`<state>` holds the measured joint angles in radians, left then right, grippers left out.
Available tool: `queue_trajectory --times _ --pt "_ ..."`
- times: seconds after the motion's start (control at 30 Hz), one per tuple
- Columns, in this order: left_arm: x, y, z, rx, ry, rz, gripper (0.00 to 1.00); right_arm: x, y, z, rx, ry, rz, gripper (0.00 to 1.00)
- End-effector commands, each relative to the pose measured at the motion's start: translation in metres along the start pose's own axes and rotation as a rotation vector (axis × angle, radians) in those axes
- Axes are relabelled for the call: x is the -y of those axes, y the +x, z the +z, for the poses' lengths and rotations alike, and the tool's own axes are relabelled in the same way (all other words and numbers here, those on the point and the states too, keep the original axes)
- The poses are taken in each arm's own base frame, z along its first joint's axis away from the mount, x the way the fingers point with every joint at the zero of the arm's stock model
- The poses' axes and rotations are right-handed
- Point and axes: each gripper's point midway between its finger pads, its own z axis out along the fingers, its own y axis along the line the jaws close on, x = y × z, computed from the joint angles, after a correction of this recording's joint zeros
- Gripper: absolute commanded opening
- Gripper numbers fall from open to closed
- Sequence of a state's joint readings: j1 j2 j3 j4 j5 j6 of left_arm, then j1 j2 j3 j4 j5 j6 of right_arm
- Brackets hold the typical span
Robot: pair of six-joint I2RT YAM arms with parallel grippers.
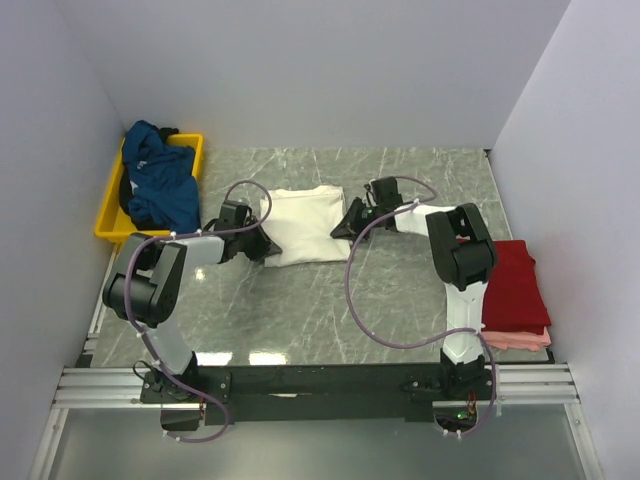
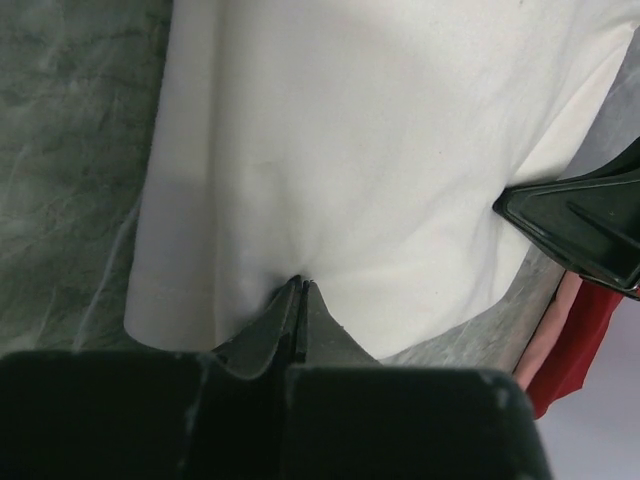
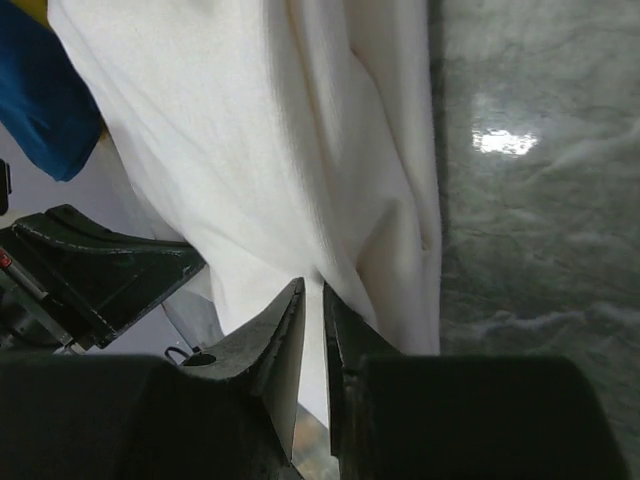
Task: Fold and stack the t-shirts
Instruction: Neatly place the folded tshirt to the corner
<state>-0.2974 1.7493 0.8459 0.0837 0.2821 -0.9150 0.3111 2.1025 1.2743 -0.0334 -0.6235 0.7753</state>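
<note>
The yellow tray [image 1: 190, 145] in the far-left corner holds 2 shirts, the dark teal-blue one [image 1: 160, 185] and a black one under it, heaped and spilling over the rim. The cream-white shirt [image 1: 303, 225] lies mid-table [image 1: 400, 290], folded into a nearly square pad, so no clear long axis, and I can't tell where the collar points. The left gripper [image 2: 300, 283] is pinched on its left edge, and the right gripper [image 3: 312, 285] is clamped on cloth at its right edge. The red shirt [image 1: 515, 285] is folded on top of the pale pink one [image 1: 515, 340] at the right edge, long side running near-to-far.

The right arm's jaws pinch the edge of the cream-white t-shirt [image 3: 260, 130], which lies on the marbled surface [image 3: 540, 260]; teal-blue cloth [image 3: 40, 100] shows top left.
</note>
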Motion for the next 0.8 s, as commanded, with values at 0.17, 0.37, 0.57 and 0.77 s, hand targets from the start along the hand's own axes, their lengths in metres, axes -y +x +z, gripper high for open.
queue_trajectory --times 0.17,0.37,0.57,0.77 --pt "0.025 -0.027 -0.026 0.063 -0.008 0.085 0.01 -0.007 -0.001 -0.037 0.069 -0.013 -0.030 0.24" --pt "0.082 -0.025 -0.031 0.063 0.015 0.218 0.01 -0.020 -0.016 -0.066 0.169 0.004 -0.095 0.46" --pt "0.102 0.004 0.003 -0.010 0.013 0.248 0.01 -0.009 -0.035 -0.067 0.196 0.102 -0.143 0.62" --pt "0.087 0.039 0.038 -0.088 -0.070 0.253 0.01 0.007 -0.048 -0.052 0.168 0.179 -0.166 0.65"
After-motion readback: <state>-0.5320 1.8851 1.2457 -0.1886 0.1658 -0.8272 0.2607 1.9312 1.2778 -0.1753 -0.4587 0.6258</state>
